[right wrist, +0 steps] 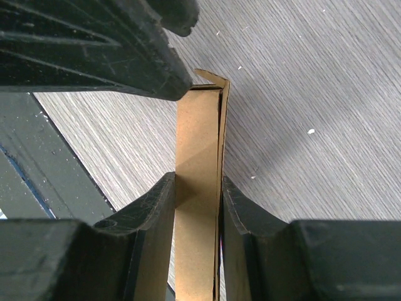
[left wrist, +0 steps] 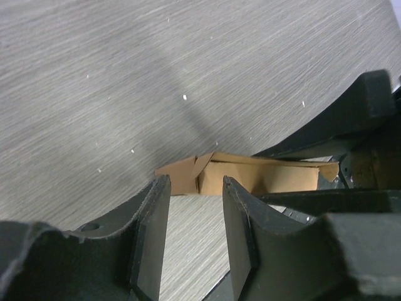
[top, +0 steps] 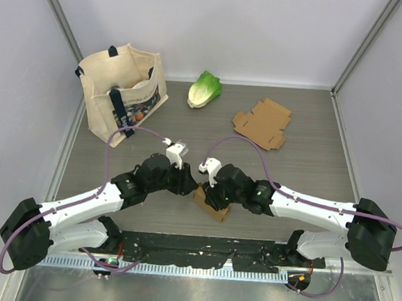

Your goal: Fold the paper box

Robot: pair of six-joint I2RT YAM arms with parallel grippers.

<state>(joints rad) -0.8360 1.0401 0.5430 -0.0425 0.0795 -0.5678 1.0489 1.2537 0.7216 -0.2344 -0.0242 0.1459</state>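
base rail: flat black plate along the near edge, with a slotted metal strip in front of it.
left arm: white shells, black joints, purple cable looped over it.
right arm: same build, reaching in from the right.
left gripper: matte black fingers with scuffed edges, about half apart. The end of the box and bare table show between them. Tips just short of one end of the box.
right gripper: black fingers clamped across the narrow box, one pad against each side.
box: brown cardboard, partly folded, standing near the middle of the table's near side, between the two grippers. Thin dark seam along one side. Small flap bent out at its far corner.
table: grey-brown, fine brushed grain, a few white specks.
blank: flat brown cardboard, die-cut with tabs, far right of middle, well apart from the box.
lettuce: leafy, green fading to pale, pointed oval, at the far middle.
bag: cream canvas tote with dark straps, mouth open, far left. Printed picture on its side, writing too small to read.
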